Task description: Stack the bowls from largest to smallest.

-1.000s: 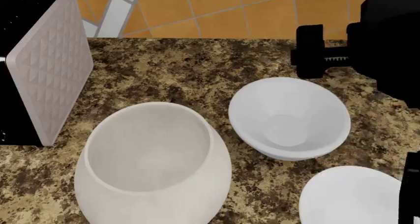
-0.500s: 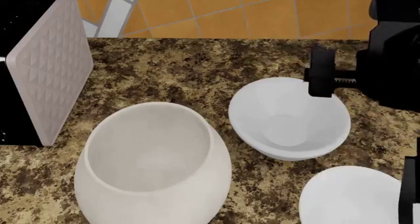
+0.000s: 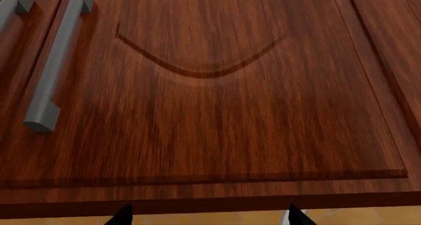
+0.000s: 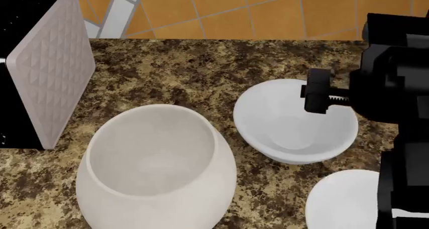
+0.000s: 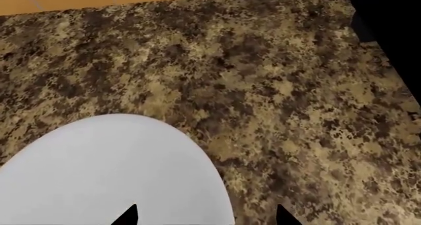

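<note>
Right gripper, jaw state not readable, poised over far rim of mid-size flared bowl, just right of big globe bowl.

Speckled brown granite countertop, orange tiled wall beyond, dark wooden cabinet door.

You have a speckled brown granite bench in front of you, with an orange tiled wall beyond its far edge. A quilted grey-white box stands upright at the bench's left end. Your left wrist view shows a dark wood cabinet door with grey bar handles.
</note>
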Tool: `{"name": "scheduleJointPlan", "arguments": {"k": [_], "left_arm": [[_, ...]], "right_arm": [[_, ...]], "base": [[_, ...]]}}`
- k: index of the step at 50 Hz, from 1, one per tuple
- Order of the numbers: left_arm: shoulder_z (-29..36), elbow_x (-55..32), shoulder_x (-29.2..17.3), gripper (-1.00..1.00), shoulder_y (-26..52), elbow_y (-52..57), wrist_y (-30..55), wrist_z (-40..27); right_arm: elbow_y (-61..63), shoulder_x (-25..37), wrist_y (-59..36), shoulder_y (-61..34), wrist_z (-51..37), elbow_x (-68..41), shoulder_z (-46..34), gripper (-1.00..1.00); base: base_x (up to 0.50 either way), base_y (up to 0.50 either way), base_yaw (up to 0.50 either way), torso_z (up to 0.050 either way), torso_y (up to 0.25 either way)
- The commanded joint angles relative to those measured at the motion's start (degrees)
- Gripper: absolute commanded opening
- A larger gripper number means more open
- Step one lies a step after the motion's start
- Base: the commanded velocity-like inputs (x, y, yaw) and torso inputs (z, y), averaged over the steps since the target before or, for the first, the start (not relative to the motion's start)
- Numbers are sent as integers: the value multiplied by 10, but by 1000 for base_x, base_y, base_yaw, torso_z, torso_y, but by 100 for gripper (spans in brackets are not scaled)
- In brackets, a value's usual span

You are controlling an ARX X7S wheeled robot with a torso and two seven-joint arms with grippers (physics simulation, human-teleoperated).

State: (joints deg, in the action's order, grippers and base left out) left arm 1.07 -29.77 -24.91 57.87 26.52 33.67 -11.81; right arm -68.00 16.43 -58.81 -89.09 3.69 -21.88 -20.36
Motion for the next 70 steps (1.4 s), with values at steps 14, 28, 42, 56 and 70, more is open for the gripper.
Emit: {"name": "scheduleJointPlan", "arguments": {"k": [14,28,42,56,70], "left_arm": [[6,5,2,100,-6,-14,-18,4],[2,-1,-3,100,-12,-9,-17,4],[4,2,-3,100,-18,-16,-26,6],[5,0,-3,100,-15,-14,-25,2],[6,-1,-4,100,-12,-12,-24,-1]], "right_arm": [[-69,-23,55,26,25,100,93,100],[-69,-27,58,43,32,157,153,100],[-70,-36,58,49,42,193,182,100],[-69,-35,60,47,48,208,190,-100],[-69,-32,66,23,52,213,194,-100]], "base": [[0,0,0,0,0],[0,0,0,0,0],[0,0,0,0,0],[0,0,0,0,0],[1,0,0,0,0]]}}
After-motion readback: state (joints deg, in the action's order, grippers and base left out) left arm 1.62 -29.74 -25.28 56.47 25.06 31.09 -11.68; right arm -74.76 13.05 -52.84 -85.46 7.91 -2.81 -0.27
